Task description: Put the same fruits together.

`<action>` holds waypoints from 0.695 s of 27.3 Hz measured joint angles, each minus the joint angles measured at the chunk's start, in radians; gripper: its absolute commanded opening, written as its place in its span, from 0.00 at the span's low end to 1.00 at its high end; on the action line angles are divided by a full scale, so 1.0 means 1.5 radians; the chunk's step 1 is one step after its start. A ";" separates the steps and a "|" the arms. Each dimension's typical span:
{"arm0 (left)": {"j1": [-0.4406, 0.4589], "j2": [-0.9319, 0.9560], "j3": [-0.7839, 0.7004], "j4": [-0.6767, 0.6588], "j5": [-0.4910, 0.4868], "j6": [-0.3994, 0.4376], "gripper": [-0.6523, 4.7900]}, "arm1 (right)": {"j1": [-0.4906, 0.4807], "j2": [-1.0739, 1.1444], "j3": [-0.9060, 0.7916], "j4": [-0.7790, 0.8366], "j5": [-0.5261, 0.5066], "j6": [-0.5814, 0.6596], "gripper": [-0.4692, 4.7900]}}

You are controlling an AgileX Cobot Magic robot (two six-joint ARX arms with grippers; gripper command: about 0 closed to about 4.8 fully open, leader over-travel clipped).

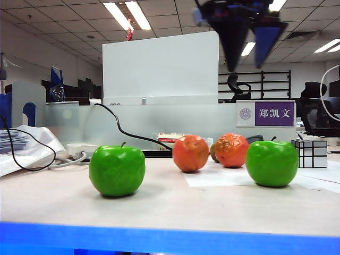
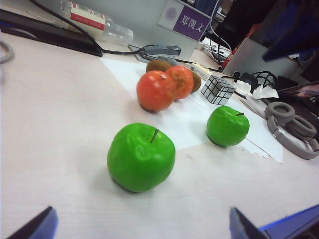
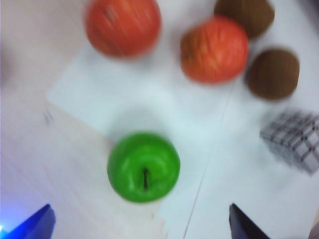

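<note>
The right gripper (image 1: 245, 50) hangs high above the table (image 1: 170, 210) with its two dark fingers spread apart and nothing between them, and from its own wrist view one green apple (image 3: 143, 167) sits almost straight beneath it, stem up, in line with the gap between the fingertips. That is the apple lying toward the right end of the table (image 1: 271, 162), partly on the white paper sheet (image 3: 149, 94). Beyond it, toward the back edge, the two orange-red fruits (image 1: 190, 153) (image 1: 231, 150) sit close beside each other, so that pair already looks matched, with brown kiwis (image 3: 272, 73) just past them and a mirrored cube (image 1: 308, 153) off to the right end. The left gripper (image 2: 142, 225) is also spread wide and empty, held back near the front edge, and the other green apple (image 2: 141, 157) lies just ahead of it, toward the left end of the table and well apart from its twin. As I read it, the coming move turns on this: the right-hand apple is directly below the right gripper, a straight drop away, and being round it offers no long axis to line up with
</note>
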 measured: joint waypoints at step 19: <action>0.000 0.000 0.000 -0.001 0.001 0.000 1.00 | -0.023 -0.012 -0.228 0.050 -0.002 0.036 1.00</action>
